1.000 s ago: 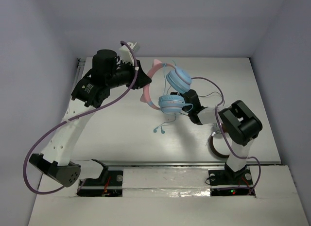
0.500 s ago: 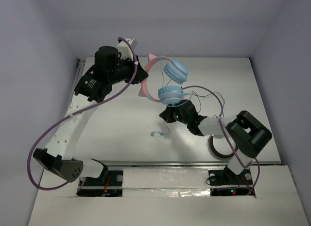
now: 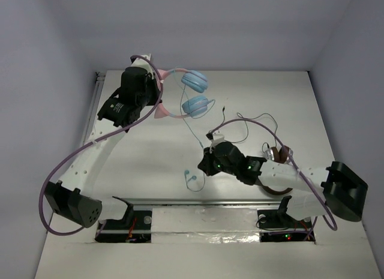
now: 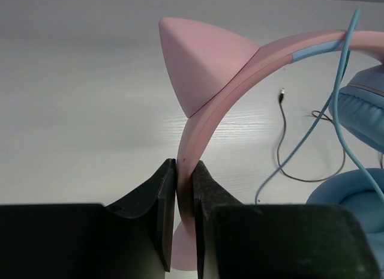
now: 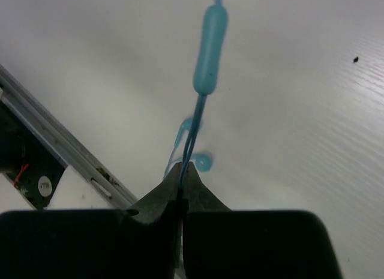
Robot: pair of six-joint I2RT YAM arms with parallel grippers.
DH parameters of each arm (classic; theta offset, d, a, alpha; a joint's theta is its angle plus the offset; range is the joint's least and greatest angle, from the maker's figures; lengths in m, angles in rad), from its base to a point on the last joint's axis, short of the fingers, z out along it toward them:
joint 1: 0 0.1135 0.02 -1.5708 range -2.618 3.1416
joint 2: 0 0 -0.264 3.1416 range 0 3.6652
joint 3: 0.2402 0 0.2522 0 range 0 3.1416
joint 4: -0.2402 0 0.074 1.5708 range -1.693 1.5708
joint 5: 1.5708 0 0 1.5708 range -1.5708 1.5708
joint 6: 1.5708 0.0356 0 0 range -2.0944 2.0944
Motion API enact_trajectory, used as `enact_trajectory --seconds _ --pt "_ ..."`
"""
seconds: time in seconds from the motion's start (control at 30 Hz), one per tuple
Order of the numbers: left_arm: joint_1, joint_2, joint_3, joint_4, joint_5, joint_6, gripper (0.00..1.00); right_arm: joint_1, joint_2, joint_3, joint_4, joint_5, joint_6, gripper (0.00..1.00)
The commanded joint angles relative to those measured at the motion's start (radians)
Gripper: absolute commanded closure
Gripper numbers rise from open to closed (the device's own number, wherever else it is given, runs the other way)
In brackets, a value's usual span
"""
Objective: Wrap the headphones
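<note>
Left gripper (image 4: 184, 171) is clamping the pink headband (image 4: 240, 69) just below one cat ear (image 4: 195, 63). The jaws are nearly shut, with only the band's thickness between them and both pads pressing on it. The headphones (image 3: 196, 104) are hanging from this grip over the far-left part of the table (image 3: 150, 153). They appear to be lifted off the surface. In the top view the band is arching rightward from the gripper. The two light-blue earcups (image 4: 367, 105) are sitting close together at its right side, one nearer the back wall than the other.

Right gripper (image 5: 182, 171) is reaching toward the table's middle, near the front rail (image 5: 54, 135). Its jaws are pinched fully together on the thin blue cable (image 5: 191, 134). Two strands are running side by side out of the fingertips and up to an oblong inline pod (image 5: 210, 45). From there the cable is stretching in a near-straight line back to the earcups. The cable's free end (image 3: 192, 178) is lying on the table just beyond the right fingertips, curled in a small loop.

A loose black cable (image 4: 279, 141) is lying slack on the table right of the earcups, with its plug end pointing toward the back. Brown-and-silver headphones (image 3: 279, 153) are resting at the right, partly hidden beside the right forearm and well apart from the pink pair.
</note>
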Motion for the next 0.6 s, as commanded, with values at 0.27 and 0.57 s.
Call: enact_trajectory --seconds 0.27,0.57 --pt "0.008 -0.074 -0.076 0.170 -0.275 -0.002 1.00 0.184 -0.102 0.218 -0.478 0.095 -0.068 1.00" --pt "-0.002 -0.094 -0.162 0.175 -0.319 0.016 1.00 0.258 -0.101 0.476 -0.755 0.172 -0.141 1.00"
